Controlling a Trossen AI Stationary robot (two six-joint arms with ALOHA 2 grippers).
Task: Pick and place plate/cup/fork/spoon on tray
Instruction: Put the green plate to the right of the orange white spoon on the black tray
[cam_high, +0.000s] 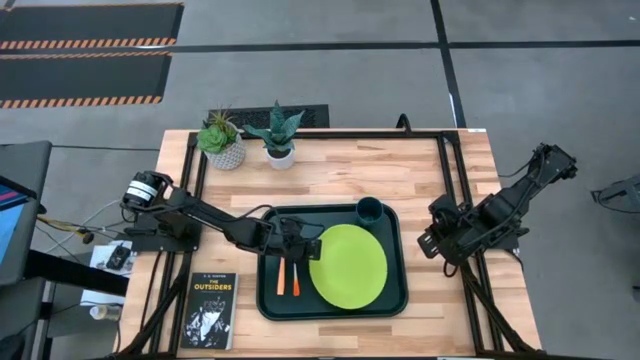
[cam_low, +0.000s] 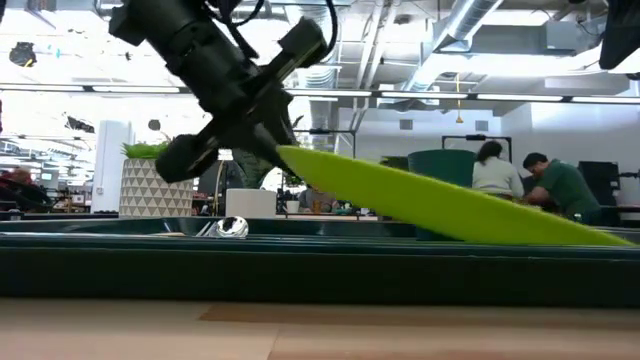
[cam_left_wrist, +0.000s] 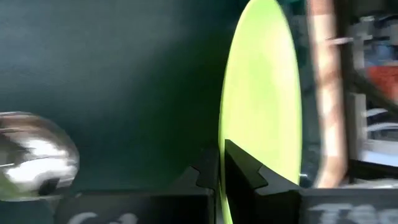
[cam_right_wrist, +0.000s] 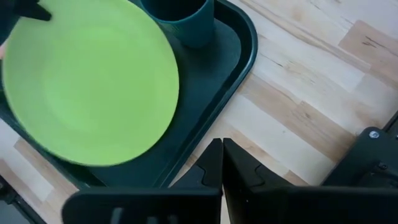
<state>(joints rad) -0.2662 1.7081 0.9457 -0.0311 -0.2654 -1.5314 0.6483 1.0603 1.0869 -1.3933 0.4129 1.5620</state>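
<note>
one plain lime-green plate (cam_high: 350, 266), tilted, in left gripper (cam_high: 312, 243)

Plate (cam_high: 349, 266), cup (cam_high: 369, 211), fork (cam_high: 281, 279), spoon (cam_high: 296, 277) in tray (cam_high: 268, 305).

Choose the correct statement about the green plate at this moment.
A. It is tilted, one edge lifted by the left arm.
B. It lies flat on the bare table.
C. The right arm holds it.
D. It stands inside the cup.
A: in the low view the plate slopes up to the left gripper, whose jaws are clamped on its raised edge over the tray.
</note>
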